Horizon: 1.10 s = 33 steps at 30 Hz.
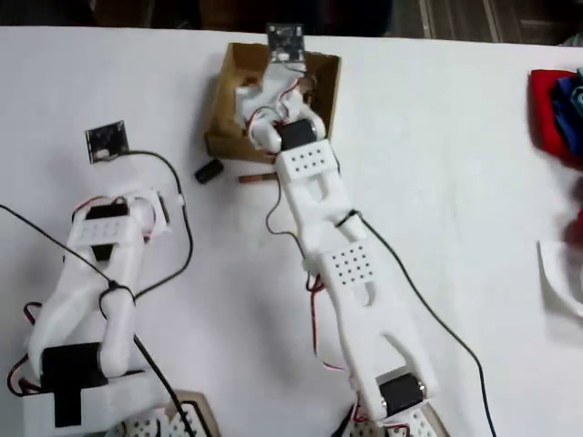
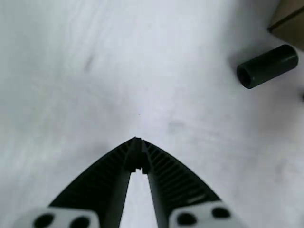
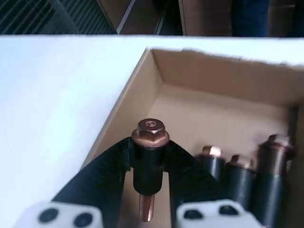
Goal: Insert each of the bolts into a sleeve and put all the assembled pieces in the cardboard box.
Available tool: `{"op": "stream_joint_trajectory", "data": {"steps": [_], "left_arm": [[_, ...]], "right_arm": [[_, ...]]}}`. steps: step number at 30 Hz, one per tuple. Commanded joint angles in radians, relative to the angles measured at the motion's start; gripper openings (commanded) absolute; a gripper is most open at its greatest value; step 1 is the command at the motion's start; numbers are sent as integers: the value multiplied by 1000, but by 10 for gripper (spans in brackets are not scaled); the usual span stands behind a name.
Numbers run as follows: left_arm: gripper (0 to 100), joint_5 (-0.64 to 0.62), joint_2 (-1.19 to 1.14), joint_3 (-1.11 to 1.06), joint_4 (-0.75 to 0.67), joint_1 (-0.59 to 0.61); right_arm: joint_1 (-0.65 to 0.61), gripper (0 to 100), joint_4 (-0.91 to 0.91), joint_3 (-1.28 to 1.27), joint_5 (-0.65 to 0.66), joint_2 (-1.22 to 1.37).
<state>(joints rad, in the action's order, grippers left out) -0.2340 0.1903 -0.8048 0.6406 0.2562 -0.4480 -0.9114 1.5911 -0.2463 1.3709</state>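
- One assembled piece (image 3: 148, 166), a copper bolt seated in a black sleeve with its thread showing below, is held upright in the right gripper (image 3: 148, 145). The fingers (image 3: 111, 173) are clamped on the sleeve just under the bolt head.
- The held piece hangs inside the cardboard box (image 3: 213, 71), close to one side wall. Whether it touches the box floor cannot be told.
- Three more assembled pieces (image 3: 240, 175) stand upright side by side on the box floor, toward the other side and apart from the held one. Count of assembled items: four.
- In the high view the right arm (image 1: 351, 264) stretches across the surface (image 1: 437, 137) and ends inside the box.
- One loose sleeve (image 1: 209, 170) lies on its side on the surface, just outside a corner of the box.
- One loose bolt (image 1: 258, 178) lies flat near that sleeve, between it and the right arm, not touching either.
- The left gripper (image 2: 137, 142) hangs over bare surface with its fingers together and nothing between them. The loose sleeve lies apart from the tips, off to one side.
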Motion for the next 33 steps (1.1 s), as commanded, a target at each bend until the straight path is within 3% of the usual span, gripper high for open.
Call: {"op": "stream_joint_trajectory", "data": {"steps": [1, 22, 28, 33], "left_arm": [[24, 2, 8, 2, -17, 11], [24, 2, 11, 2, -17, 11], [24, 2, 11, 2, -17, 12], [24, 2, 11, 2, -17, 12]], "right_arm": [[-7, 19, 10, 20, -3, -28], [5, 22, 10, -28, -3, -21], [5, 102, 10, -28, -3, -21], [7, 78, 10, -26, -3, -27]]}}
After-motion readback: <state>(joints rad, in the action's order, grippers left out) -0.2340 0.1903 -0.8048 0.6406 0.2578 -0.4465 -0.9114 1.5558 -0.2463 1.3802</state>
